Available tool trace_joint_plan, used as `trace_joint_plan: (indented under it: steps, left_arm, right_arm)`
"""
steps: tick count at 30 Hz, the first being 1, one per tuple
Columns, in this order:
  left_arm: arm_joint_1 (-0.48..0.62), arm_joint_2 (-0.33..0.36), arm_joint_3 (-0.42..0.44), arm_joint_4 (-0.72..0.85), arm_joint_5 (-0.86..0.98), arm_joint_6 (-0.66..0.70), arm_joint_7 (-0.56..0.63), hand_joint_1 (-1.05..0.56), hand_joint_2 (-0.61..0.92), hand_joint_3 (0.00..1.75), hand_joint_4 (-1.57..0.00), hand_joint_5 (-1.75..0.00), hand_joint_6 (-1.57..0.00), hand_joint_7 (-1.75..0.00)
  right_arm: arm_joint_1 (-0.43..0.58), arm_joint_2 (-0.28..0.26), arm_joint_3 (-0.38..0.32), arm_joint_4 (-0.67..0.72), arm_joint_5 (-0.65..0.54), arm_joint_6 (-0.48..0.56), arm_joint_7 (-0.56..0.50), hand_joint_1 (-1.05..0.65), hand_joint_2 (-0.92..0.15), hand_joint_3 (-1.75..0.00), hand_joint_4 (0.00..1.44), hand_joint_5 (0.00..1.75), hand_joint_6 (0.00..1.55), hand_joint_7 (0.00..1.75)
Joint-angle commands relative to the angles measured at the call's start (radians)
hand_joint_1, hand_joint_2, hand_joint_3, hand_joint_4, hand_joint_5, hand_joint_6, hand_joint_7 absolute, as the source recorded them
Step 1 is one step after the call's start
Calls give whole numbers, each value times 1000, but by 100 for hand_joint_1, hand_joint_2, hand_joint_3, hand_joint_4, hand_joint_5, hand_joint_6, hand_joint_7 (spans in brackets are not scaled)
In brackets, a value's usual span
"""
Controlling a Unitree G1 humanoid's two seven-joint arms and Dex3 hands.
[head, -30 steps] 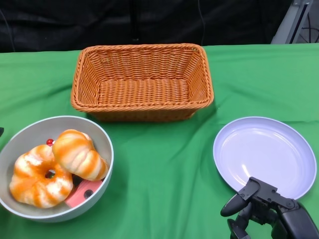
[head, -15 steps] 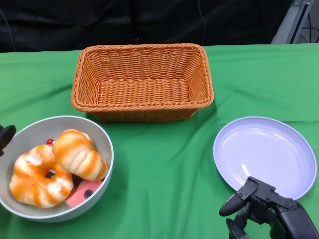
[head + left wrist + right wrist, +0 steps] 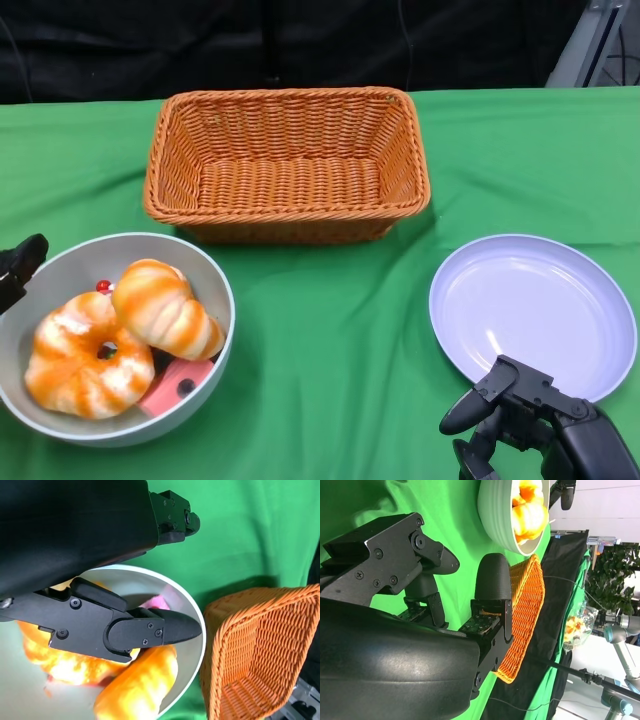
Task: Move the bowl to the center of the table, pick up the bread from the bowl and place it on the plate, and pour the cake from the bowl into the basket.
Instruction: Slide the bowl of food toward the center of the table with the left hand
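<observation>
A robot's left hand [image 3: 20, 268] reaches the outer rim of a grey bowl [image 3: 215, 290] on a green tabletop [image 3: 330, 330], its fingers [image 3: 150, 627] spread on either side of the rim, one hanging over the inside and the rest outside, gripping nothing, judging from the left wrist view. The bowl sits on the near left of the tabletop, not yet at the centre, so the hand appears placed to nudge or grip the rim and bring the bowl across. Just under the inner finger lie a ring-shaped bread [image 3: 85, 365] and an orange-striped bun [image 3: 165, 310] leaning on it, with a pink piece of cake [image 3: 175, 388] tucked beneath them against the bowl's wall. The wicker basket [image 3: 285, 165], where the cake is meant to go, stands beyond the fingers, a short way off the bowl's far rim. The right hand [image 3: 510, 420] waits low at the near edge of a pale lilac plate [image 3: 530, 305], its fingers parted and empty, seemingly kept close to the plate for the bread transfer to come.
</observation>
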Motion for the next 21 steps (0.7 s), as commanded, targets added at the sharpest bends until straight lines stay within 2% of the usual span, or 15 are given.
trace_joint_plan:
  steps: [1,10,21]
  left_arm:
    - [50,-5,20,-96,-42,80,9,-61,92,49,0,0,0,0]
    - [158,-43,50,-335,-113,268,80,-61,92,48,0,0,0,0]
    - [231,-80,68,-496,-177,427,121,-62,92,51,0,0,0,0]
  right_arm:
    - [7,-4,-1,-13,-8,-3,-9,8,-58,-97,63,166,60,135]
    - [4,-5,-2,-9,-12,-8,-13,6,-58,-96,63,166,61,135]
    - [2,-2,0,-15,-22,2,-17,8,-58,-96,63,166,61,135]
